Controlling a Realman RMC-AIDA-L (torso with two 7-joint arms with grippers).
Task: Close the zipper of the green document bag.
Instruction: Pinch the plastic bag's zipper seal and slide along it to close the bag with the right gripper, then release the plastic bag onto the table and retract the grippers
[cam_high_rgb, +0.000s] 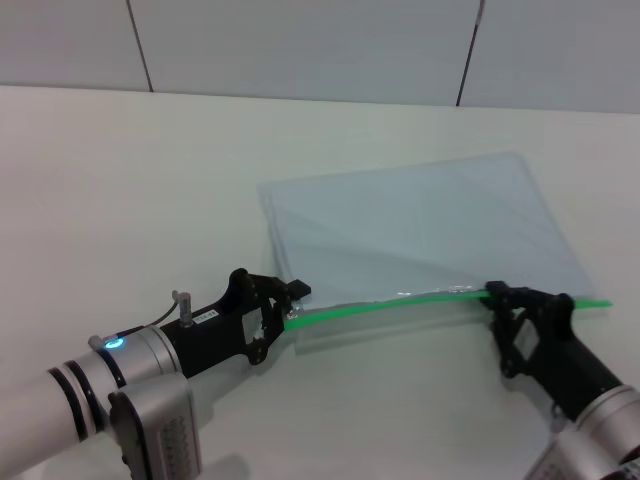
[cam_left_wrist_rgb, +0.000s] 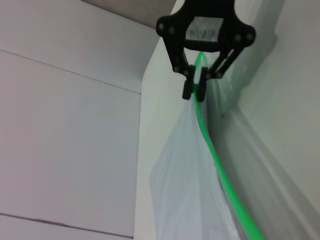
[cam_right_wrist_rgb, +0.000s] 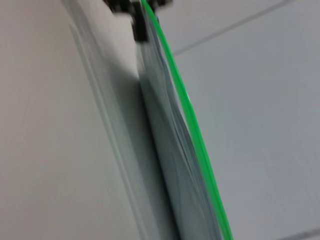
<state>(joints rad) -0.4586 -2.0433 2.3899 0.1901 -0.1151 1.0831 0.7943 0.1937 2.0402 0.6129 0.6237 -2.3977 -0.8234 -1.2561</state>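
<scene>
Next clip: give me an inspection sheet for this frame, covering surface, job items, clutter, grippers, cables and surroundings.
Surface: white table, bare around the bag.
Job items: green document bag lies flat with pale sheets inside; zipper runs along its near edge, lifted slightly.
Clutter: nothing seen.
Grippers: left gripper shut on the zipper's left end; right gripper on the zipper near its right end.
Cables: thin cable on the left arm.
Surroundings: pale panelled wall.

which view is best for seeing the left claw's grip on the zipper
The head view: the left claw is seen from the side at the strip's end, its fingers pinched shut on the zipper. The left wrist view shows the right claw straight on instead. The right wrist view shows the left claw only partly, cut off at the picture's edge.
</scene>
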